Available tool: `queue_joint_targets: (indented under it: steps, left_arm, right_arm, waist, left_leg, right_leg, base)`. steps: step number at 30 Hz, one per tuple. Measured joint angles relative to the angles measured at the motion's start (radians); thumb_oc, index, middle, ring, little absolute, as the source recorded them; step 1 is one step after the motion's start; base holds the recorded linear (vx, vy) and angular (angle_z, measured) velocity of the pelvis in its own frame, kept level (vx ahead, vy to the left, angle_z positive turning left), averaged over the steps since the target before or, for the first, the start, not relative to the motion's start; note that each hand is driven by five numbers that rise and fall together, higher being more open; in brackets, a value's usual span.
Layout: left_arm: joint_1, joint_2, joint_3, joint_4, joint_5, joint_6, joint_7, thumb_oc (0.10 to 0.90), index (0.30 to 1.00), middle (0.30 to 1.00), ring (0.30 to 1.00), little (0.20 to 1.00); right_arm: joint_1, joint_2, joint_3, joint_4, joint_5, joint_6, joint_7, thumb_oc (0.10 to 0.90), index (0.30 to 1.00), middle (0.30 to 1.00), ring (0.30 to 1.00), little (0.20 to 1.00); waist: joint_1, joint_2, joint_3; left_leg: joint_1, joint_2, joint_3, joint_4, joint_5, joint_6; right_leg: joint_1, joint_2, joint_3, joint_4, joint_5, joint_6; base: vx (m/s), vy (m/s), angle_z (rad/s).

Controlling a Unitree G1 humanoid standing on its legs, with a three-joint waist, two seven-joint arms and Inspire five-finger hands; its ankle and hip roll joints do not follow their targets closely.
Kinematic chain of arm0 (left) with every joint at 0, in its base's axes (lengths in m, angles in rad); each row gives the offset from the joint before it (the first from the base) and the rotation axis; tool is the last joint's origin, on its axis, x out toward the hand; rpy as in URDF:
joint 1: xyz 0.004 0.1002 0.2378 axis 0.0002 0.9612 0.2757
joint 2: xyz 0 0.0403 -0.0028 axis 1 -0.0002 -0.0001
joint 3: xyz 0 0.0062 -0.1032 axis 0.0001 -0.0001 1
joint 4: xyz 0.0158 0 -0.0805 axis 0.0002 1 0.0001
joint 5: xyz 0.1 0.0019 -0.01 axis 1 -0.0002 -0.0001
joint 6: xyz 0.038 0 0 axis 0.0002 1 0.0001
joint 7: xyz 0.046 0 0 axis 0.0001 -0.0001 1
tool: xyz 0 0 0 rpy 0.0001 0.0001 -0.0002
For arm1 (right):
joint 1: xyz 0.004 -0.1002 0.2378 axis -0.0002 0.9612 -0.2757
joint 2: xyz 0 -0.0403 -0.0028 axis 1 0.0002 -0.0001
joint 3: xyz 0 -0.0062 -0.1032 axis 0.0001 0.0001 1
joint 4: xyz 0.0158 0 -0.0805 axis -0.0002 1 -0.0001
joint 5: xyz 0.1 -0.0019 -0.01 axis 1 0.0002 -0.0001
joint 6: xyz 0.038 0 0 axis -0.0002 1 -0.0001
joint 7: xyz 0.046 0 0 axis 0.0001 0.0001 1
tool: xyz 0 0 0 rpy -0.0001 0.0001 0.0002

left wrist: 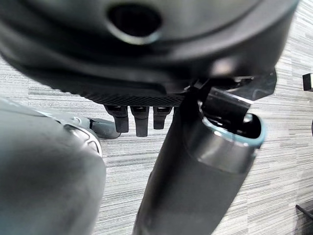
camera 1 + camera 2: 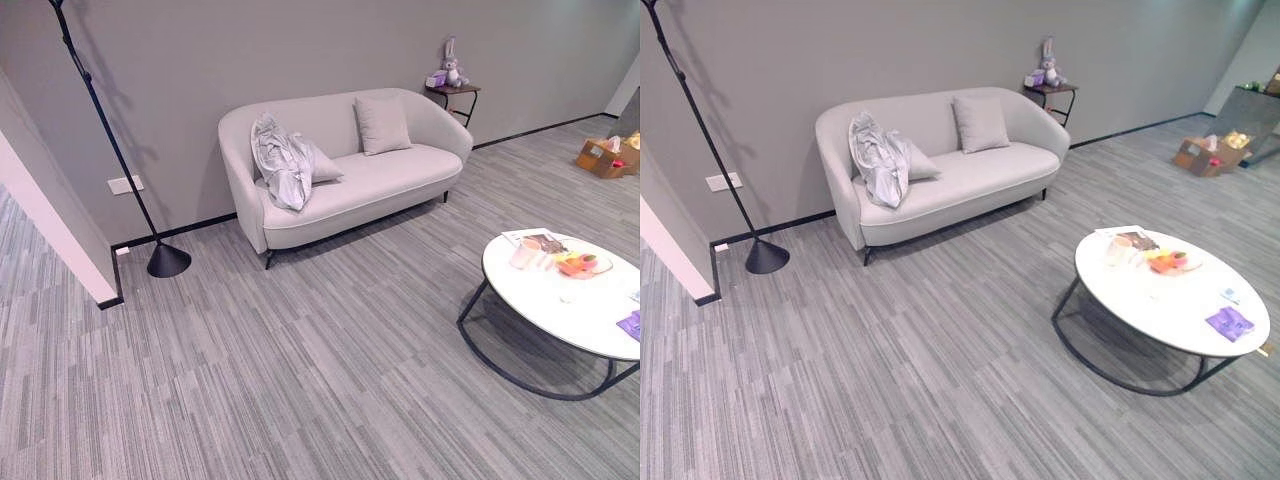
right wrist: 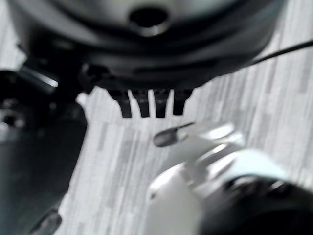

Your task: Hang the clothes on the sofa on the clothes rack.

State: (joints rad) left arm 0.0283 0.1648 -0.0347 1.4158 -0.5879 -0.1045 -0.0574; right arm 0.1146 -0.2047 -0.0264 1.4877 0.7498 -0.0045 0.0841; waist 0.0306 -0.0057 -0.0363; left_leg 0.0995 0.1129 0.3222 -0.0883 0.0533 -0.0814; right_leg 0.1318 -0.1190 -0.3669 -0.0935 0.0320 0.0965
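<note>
Grey clothes (image 2: 283,160) are lying crumpled on the sofa (image 2: 380,180); both hands (image 1: 139,117) (image 3: 146,105) are hanging with fingers straight, holding nothing.

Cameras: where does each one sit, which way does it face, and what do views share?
Left eye view: on the head, looking down at the sofa with the grey garment.
Right eye view: beside it; same sofa, garment and white round table.
Left wrist view: on the left wrist, facing the floor past the left hand, fingers straight.
Right wrist view: on the right wrist, facing the floor past the right hand, fingers straight.
</note>
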Motion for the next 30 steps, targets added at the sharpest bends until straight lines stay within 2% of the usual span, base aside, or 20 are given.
queue_joint_targets:
  steps: [3, 7, 10, 12, 16, 18, 19, 20, 21, 22, 23, 24, 25, 26, 27, 28, 29, 30]
  left_arm:
    - [-0.001, -0.003, -0.009, -0.002, 0.003, 0.000, 0.000, 0.800, 0.900, 0.900, 0.900, 0.900]
    - [-0.003, -0.010, -0.027, -0.006, 0.010, 0.000, 0.000, 0.800, 0.900, 0.900, 0.900, 0.900]
    - [-0.008, -0.013, -0.042, -0.008, 0.033, -0.001, 0.001, 0.800, 0.900, 0.900, 0.900, 0.900]
    - [-0.010, -0.012, -0.045, -0.009, 0.070, -0.002, 0.002, 0.800, 0.900, 0.900, 0.900, 0.900]
    - [-0.030, -0.007, -0.084, -0.013, 0.127, -0.002, 0.003, 0.800, 0.900, 0.900, 0.900, 0.900]
    - [-0.068, -0.018, -0.157, -0.012, 0.171, -0.002, 0.002, 0.800, 0.900, 0.900, 0.900, 0.900]
    - [-0.081, -0.022, -0.188, -0.012, 0.190, -0.002, 0.000, 0.800, 0.900, 0.900, 0.900, 0.900]
    - [-0.098, -0.010, -0.205, -0.013, 0.206, -0.004, -0.002, 0.800, 0.900, 0.900, 0.900, 0.900]
    - [-0.105, -0.002, -0.209, -0.015, 0.206, -0.005, 0.000, 0.800, 0.900, 0.900, 0.900, 0.900]
    - [-0.111, 0.024, -0.222, -0.010, 0.211, -0.006, 0.005, 0.800, 0.900, 0.900, 0.900, 0.900]
    - [-0.113, 0.038, -0.228, -0.008, 0.222, -0.005, 0.006, 0.800, 0.900, 0.900, 0.900, 0.900]
    - [-0.115, 0.047, -0.230, -0.010, 0.234, -0.005, 0.006, 0.800, 0.900, 0.900, 0.900, 0.900]
    - [-0.114, 0.049, -0.230, -0.007, 0.238, -0.005, 0.008, 0.800, 0.900, 0.900, 0.900, 0.900]
    - [-0.111, 0.048, -0.226, -0.001, 0.247, -0.004, 0.008, 0.800, 0.900, 0.900, 0.900, 0.900]
    - [-0.107, 0.041, -0.229, -0.001, 0.248, -0.004, 0.008, 0.800, 0.900, 0.900, 0.900, 0.900]
    - [-0.105, 0.037, -0.226, 0.003, 0.255, -0.004, 0.007, 0.800, 0.900, 0.900, 0.900, 0.900]
    - [-0.105, 0.033, -0.219, 0.014, 0.265, -0.004, 0.011, 0.800, 0.900, 0.900, 0.900, 0.900]
    - [-0.105, 0.036, -0.218, 0.020, 0.269, -0.003, 0.013, 0.800, 0.900, 0.900, 0.900, 0.900]
  right_arm:
    - [-0.006, -0.002, 0.019, -0.003, -0.039, -0.002, 0.000, 0.800, 0.900, 0.900, 0.900, 0.900]
    - [-0.017, -0.001, 0.043, -0.010, -0.090, -0.003, 0.000, 0.800, 0.900, 0.900, 0.900, 0.900]
    - [-0.035, -0.003, 0.108, -0.035, -0.161, -0.010, 0.000, 0.800, 0.900, 0.900, 0.900, 0.900]
    - [-0.041, -0.004, 0.137, -0.052, -0.203, -0.015, 0.000, 0.800, 0.900, 0.900, 0.900, 0.900]
    - [-0.051, -0.007, 0.141, -0.049, -0.241, -0.019, -0.001, 0.800, 0.900, 0.900, 0.900, 0.900]
    - [-0.081, -0.039, 0.152, -0.038, -0.260, -0.033, -0.003, 0.800, 0.900, 0.900, 0.900, 0.900]
    - [-0.098, -0.061, 0.156, -0.039, -0.260, -0.033, -0.003, 0.800, 0.900, 0.900, 0.900, 0.900]
    - [-0.118, -0.060, 0.157, -0.046, -0.255, -0.035, -0.001, 0.800, 0.900, 0.900, 0.900, 0.900]
    - [-0.130, -0.048, 0.167, -0.060, -0.256, -0.041, -0.004, 0.800, 0.900, 0.900, 0.900, 0.900]
    - [-0.148, -0.033, 0.182, -0.065, -0.257, -0.041, -0.003, 0.800, 0.900, 0.900, 0.900, 0.900]
    - [-0.160, -0.022, 0.206, -0.094, -0.261, -0.041, -0.006, 0.800, 0.900, 0.900, 0.900, 0.900]
    - [-0.164, -0.015, 0.226, -0.128, -0.266, -0.042, -0.005, 0.800, 0.900, 0.900, 0.900, 0.900]
    - [-0.167, -0.018, 0.246, -0.146, -0.272, -0.045, 0.001, 0.800, 0.900, 0.900, 0.900, 0.900]
    - [-0.165, -0.018, 0.248, -0.152, -0.278, -0.052, -0.003, 0.800, 0.900, 0.900, 0.900, 0.900]
    - [-0.162, -0.019, 0.235, -0.152, -0.280, -0.049, -0.002, 0.800, 0.900, 0.900, 0.900, 0.900]
    - [-0.160, -0.021, 0.230, -0.139, -0.281, -0.048, -0.003, 0.800, 0.900, 0.900, 0.900, 0.900]
    - [-0.172, -0.020, 0.218, -0.119, -0.282, -0.041, -0.002, 0.800, 0.900, 0.900, 0.900, 0.900]
    - [-0.171, -0.020, 0.203, -0.119, -0.282, -0.039, -0.002, 0.800, 0.900, 0.900, 0.900, 0.900]
  waist:
    - [-0.018, 0.008, 0.004]
    - [-0.018, 0.018, 0.010]
    - [-0.018, 0.027, 0.014]
    - [-0.018, 0.028, 0.015]
    - [-0.016, 0.027, 0.024]
    - [-0.028, 0.070, 0.070]
    - [-0.038, 0.080, 0.092]
    - [-0.049, 0.061, 0.110]
    - [-0.046, 0.034, 0.113]
    - [-0.044, 0.012, 0.128]
    - [-0.047, -0.004, 0.133]
    - [-0.042, -0.008, 0.141]
    - [-0.044, -0.005, 0.146]
    - [-0.049, 0.002, 0.151]
    - [-0.047, 0.006, 0.152]
    - [-0.041, 0.012, 0.150]
    - [-0.041, 0.016, 0.153]
    - [-0.042, 0.020, 0.158]
  left_leg:
    - [0.001, -0.006, -0.005, -0.001, -0.001, 0.001]
    - [0.002, -0.013, -0.007, -0.002, -0.005, 0.005]
    - [0.001, -0.025, -0.010, -0.006, -0.012, 0.016]
    - [0.000, -0.047, -0.014, -0.007, -0.026, 0.037]
    - [-0.004, -0.085, -0.040, -0.008, -0.037, 0.054]
    - [0.008, -0.093, -0.074, -0.008, -0.053, 0.097]
    - [0.017, -0.095, -0.098, -0.008, -0.052, 0.127]
    - [0.030, -0.128, -0.119, -0.007, -0.056, 0.149]
    - [0.046, -0.149, -0.124, -0.008, -0.063, 0.166]
    - [0.049, -0.159, -0.119, -0.008, -0.064, 0.169]
    - [0.053, -0.163, -0.128, -0.003, -0.074, 0.166]
    - [0.054, -0.159, -0.127, -0.003, -0.076, 0.163]
    - [0.052, -0.153, -0.128, -0.003, -0.076, 0.161]
    - [0.055, -0.150, -0.130, -0.002, -0.066, 0.149]
    - [0.062, -0.149, -0.132, -0.002, -0.074, 0.137]
    - [0.067, -0.148, -0.129, -0.002, -0.084, 0.120]
    - [0.072, -0.152, -0.126, -0.001, -0.097, 0.121]
    - [0.084, -0.151, -0.121, -0.001, -0.107, 0.111]
  right_leg:
    - [0.006, -0.006, -0.008, 0.000, 0.000, 0.001]
    - [0.011, -0.014, -0.011, 0.000, 0.001, 0.001]
    - [0.013, -0.030, -0.013, 0.000, 0.000, 0.008]
    - [0.016, -0.052, -0.022, 0.000, -0.004, 0.023]
    - [0.012, -0.094, -0.040, 0.051, -0.006, 0.045]
    - [-0.069, -0.146, -0.032, 0.291, -0.016, 0.044]
    - [-0.136, -0.189, -0.015, 0.462, -0.017, 0.044]
    - [-0.255, -0.261, 0.062, 0.694, -0.037, 0.057]
    - [-0.313, -0.273, 0.106, 0.764, -0.058, 0.077]
    - [-0.356, -0.267, 0.134, 0.815, -0.079, 0.072]
    - [-0.398, -0.231, 0.132, 0.809, -0.099, 0.059]
    - [-0.425, -0.186, 0.128, 0.753, -0.113, 0.047]
    - [-0.425, -0.142, 0.140, 0.665, -0.125, 0.037]
    - [-0.415, -0.086, 0.110, 0.491, -0.117, 0.014]
    - [-0.419, -0.080, 0.099, 0.437, -0.105, 0.004]
    - [-0.400, -0.072, 0.092, 0.303, -0.078, 0.020]
    - [-0.381, -0.080, 0.096, 0.096, -0.011, 0.034]
    - [-0.393, -0.099, 0.099, 0.046, 0.030, 0.036]
  base:
    - [0.04, 0.053, 0.05]
    - [0.06, 0.110, 0.04]
    - [0.12, 0.224, 0.04]
    - [0.10, 0.221, 0.10]
    - [0.07, 0.212, 0.24]
    - [0.10, 0.236, 0.45]
    - [0.07, 0.089, 0.71]
    - [0.05, 0.037, 0.54]
    - [0.13, -0.046, 0.33]
    - [0.12, -0.143, 0.07]
    - [0.18, -0.202, 0.03]
    - [0.10, -0.123, 0.05]
    - [0.19, -0.214, 0.24]
    - [0.24, -0.237, 0.35]
    - [0.24, -0.235, 0.37]
    - [0.32, -0.235, 0.10]
    - [0.33, -0.245, -0.03]
    - [0.45, -0.336, -0.10]
